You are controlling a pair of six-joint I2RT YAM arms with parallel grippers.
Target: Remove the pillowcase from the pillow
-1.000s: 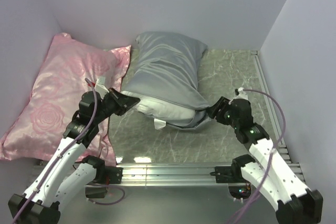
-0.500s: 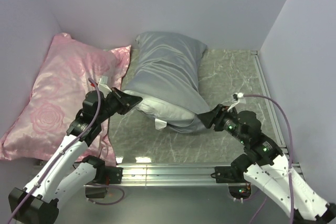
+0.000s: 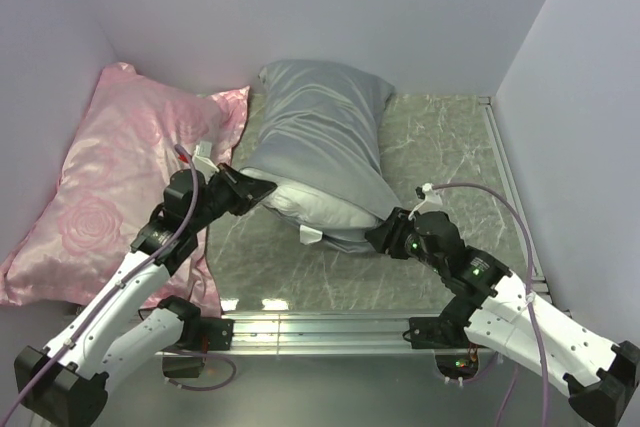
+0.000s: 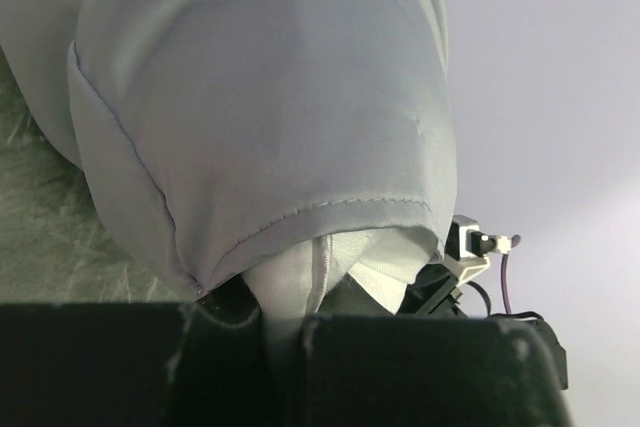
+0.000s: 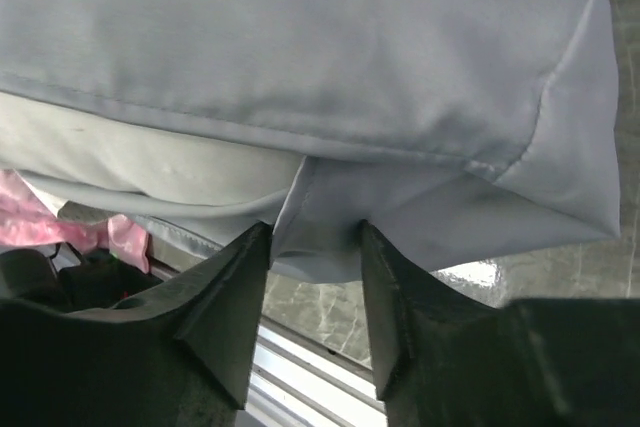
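since a second earlier my right gripper had swung in from 3 o'clock, and it stood half open astride a fold of the pillowcase hem. the left gripper was clamped on the pillow at its white corner. the pillowcase lay long axis 12 to 6, mouth at 6 by both claws.

One pillowcase, white pillow, pink pillow; two grippers: left gripper, right gripper

pillow: mostly hidden inside pillowcase | pink pillow: near part behind left arm
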